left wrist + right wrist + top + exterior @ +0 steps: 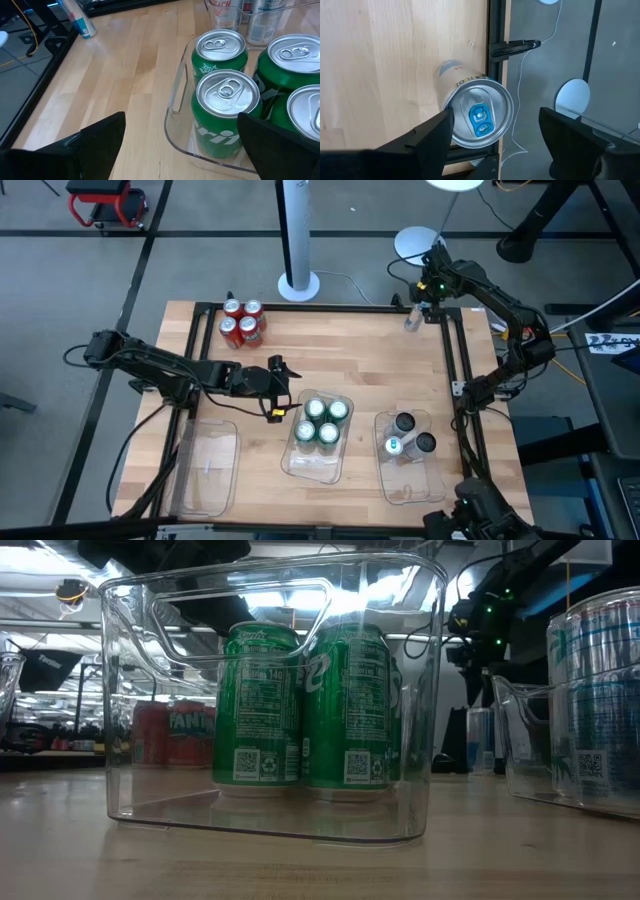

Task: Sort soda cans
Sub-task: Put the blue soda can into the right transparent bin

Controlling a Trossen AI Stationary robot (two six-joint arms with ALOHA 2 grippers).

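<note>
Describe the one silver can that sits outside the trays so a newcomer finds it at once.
Start at the wooden table and go to its far right corner by the black frame. The silver can stands there alone under the right end effector; the other silver cans share a clear tray.

Four red cans (242,323), four green cans (322,421)

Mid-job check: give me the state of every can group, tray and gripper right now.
green cans: four, upright in middle tray
middle tray: holds green cans
silver cans: three, upright in right tray
right tray: holds silver cans
lone silver can: upright at far right table edge
red cans: four, upright, unsorted
left tray: empty
left gripper: open, beside middle tray
right gripper: open above lone silver can
</note>
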